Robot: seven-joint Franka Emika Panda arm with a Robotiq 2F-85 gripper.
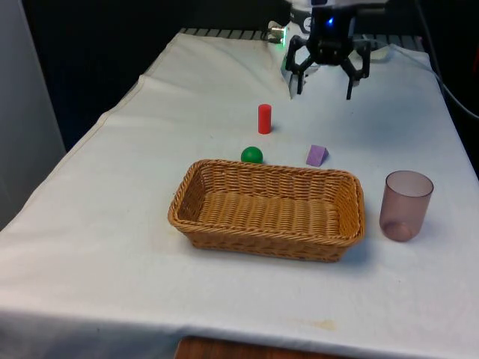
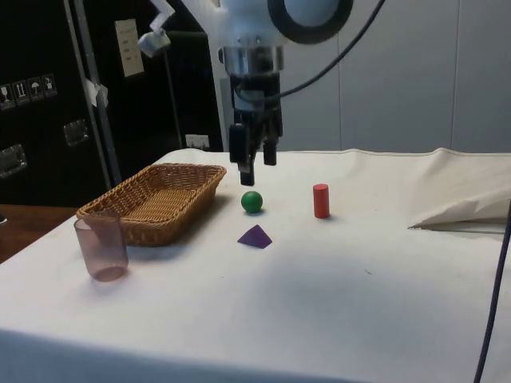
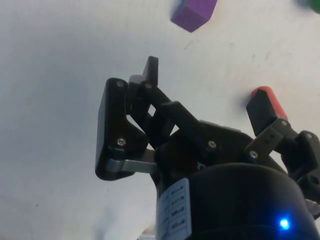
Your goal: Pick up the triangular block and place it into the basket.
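Woven wicker basket [image 1: 268, 209] (rough), see-through plastic cup [image 1: 406, 205], matt white cloth [image 1: 112, 224] on table.

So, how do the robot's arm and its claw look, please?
The arm is white and rounded, with a dark ring at one joint and a black cable hanging beside it. The claw is black, with two jointed fingers built from flat links and held by small silver screws. A white label with printed lines sits on its round black body.
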